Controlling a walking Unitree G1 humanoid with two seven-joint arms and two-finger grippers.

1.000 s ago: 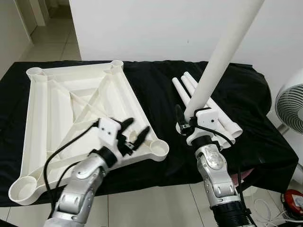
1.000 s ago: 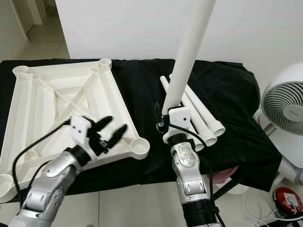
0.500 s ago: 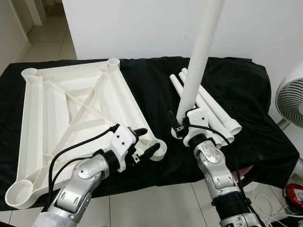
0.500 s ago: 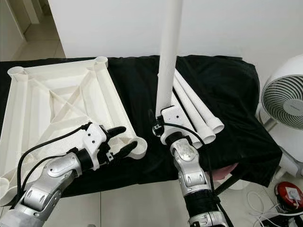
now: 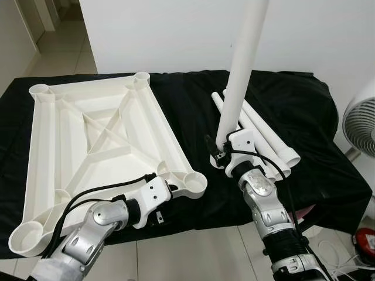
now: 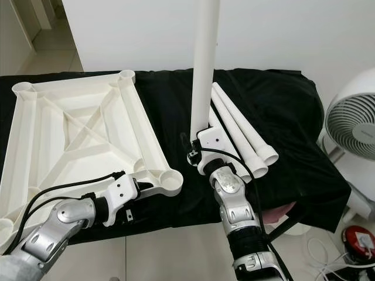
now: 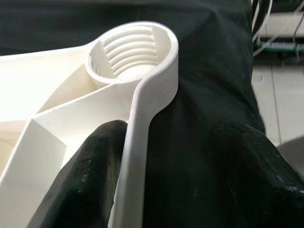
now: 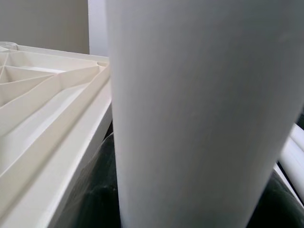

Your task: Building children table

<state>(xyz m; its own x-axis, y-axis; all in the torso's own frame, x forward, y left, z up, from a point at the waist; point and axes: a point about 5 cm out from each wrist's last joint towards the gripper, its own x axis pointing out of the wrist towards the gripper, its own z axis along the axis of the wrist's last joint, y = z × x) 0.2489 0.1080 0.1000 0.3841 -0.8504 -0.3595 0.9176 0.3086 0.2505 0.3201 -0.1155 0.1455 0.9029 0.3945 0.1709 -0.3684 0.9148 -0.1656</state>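
The right gripper [image 5: 218,153] holds a white table leg [image 5: 239,70] tight, standing straight up. The left gripper [image 7: 161,166] is open around the edge of the upside-down tabletop [image 5: 88,134] (near a corner socket [image 7: 130,52]) on the black cloth [image 5: 304,117].

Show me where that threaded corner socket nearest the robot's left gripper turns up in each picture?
Left eye view: threaded corner socket, near right corner of the tabletop.
Right eye view: same corner.
Left wrist view: close up, beyond the left gripper.
Right wrist view: cannot pick it out.
Shared landmark: black cloth.
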